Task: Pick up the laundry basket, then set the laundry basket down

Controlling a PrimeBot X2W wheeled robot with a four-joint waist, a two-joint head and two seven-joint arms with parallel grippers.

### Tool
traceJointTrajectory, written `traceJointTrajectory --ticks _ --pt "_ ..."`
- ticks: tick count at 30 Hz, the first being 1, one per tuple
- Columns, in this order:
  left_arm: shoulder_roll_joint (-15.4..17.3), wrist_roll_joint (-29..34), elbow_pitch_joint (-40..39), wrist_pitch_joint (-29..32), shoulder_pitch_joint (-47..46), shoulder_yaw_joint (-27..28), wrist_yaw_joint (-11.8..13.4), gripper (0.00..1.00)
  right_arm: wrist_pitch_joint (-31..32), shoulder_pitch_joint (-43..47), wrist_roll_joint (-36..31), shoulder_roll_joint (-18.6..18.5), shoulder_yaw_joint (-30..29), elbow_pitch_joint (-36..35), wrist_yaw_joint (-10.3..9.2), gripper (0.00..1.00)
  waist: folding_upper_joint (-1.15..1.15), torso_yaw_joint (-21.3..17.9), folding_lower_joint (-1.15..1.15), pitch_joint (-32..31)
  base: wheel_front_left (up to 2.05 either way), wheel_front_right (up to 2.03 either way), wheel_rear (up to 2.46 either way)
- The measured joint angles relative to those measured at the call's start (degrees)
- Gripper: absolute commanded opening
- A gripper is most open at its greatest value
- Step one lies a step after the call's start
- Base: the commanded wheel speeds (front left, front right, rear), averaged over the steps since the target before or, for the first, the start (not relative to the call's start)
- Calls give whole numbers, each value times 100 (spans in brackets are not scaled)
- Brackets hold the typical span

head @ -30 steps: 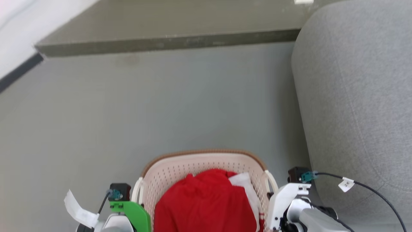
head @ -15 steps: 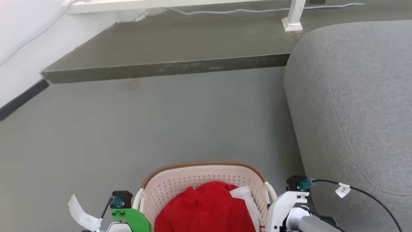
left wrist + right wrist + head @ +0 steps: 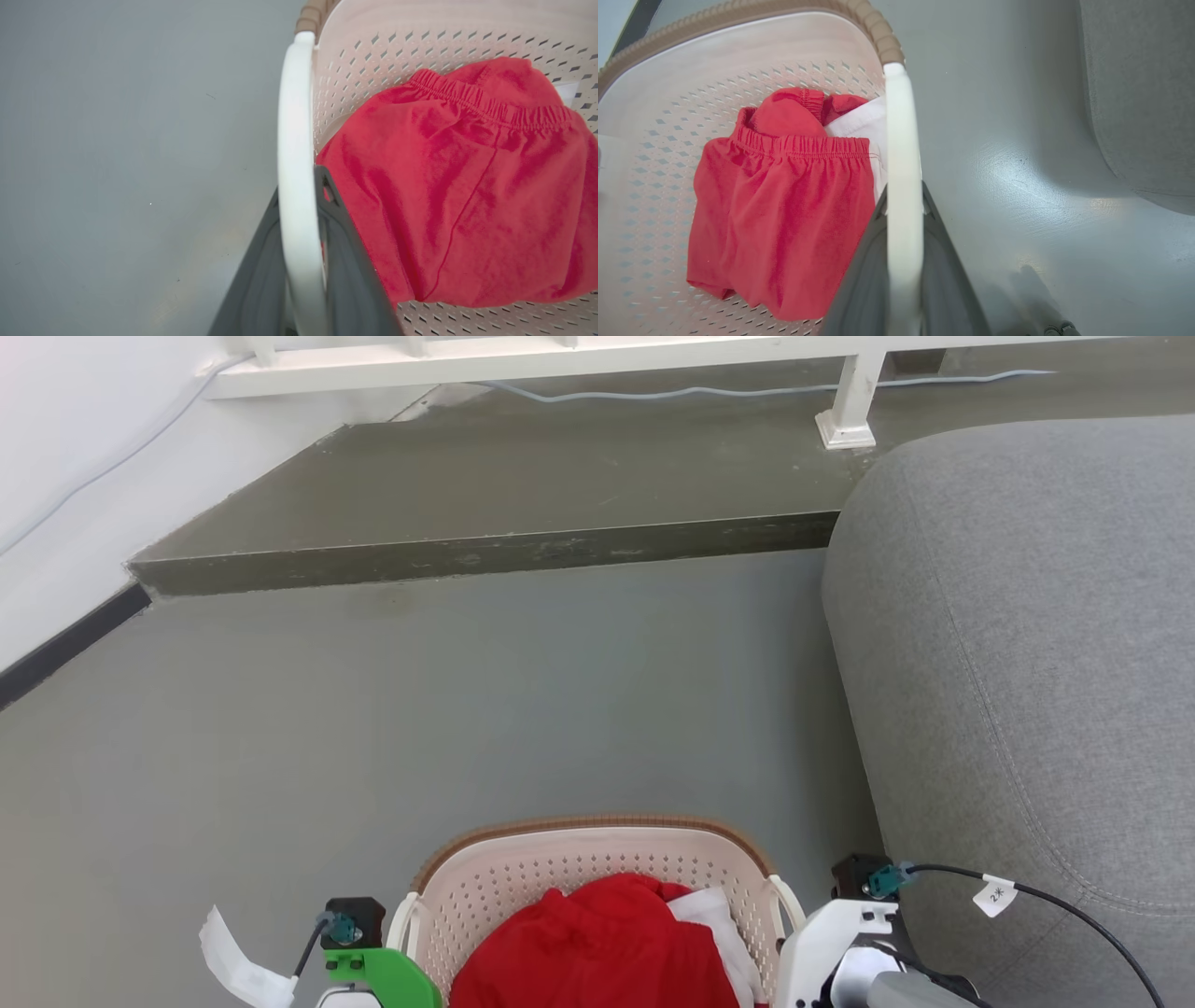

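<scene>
Laundry basket [image 3: 597,859], red garment [image 3: 458,186] inside. Left gripper [image 3: 301,200] pinches left handle [image 3: 293,116], right gripper [image 3: 903,200] pinches right handle [image 3: 902,130]; the paired hold likely keeps the load level.

Cream perforated plastic laundry basket [image 3: 579,870] between left gripper [image 3: 299,186] and right gripper [image 3: 903,189]; red cloth garment [image 3: 597,947] inside it. Grey upholstered sofa [image 3: 1027,663] right, raised step [image 3: 485,555] ahead.

We see just the far half of the laundry basket [image 3: 597,859]; the bottom edge cuts off the rest. A white handle [image 3: 296,186] covers the inner sides of the left fingers [image 3: 348,275]. Beside them, red cloth [image 3: 467,186] hides most of the basket floor.
</scene>
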Motion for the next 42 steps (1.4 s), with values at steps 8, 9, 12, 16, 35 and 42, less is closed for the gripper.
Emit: traceJointTrajectory --ticks 8,9,12,16,35,42 --pt "14 -59 -67 25 34 -66 58 0 -18 2 71 -4 59 13 -7 0 0 18 0 -65 0 0 0" --pt "18 -59 -71 26 36 -74 62 0 -18 2 94 -4 67 16 -7 0 0 19 0 -73 0 0 0" --pt "23 -78 -103 27 55 -98 108 0 -25 3 132 -4 88 23 -8 0 0 21 0 -95 0 0 0" --pt "25 -108 -129 43 84 -137 136 0 -26 18 199 -7 127 38 -9 0 0 23 0 -119 0 0 0" --pt "49 -208 -211 42 149 -261 279 0 -98 44 342 -14 286 41 -15 0 0 13 0 -118 0 0 0" --pt "53 -307 -289 40 122 -255 355 0 -118 -69 370 -22 314 41 -54 0 0 3 0 85 0 0 0"
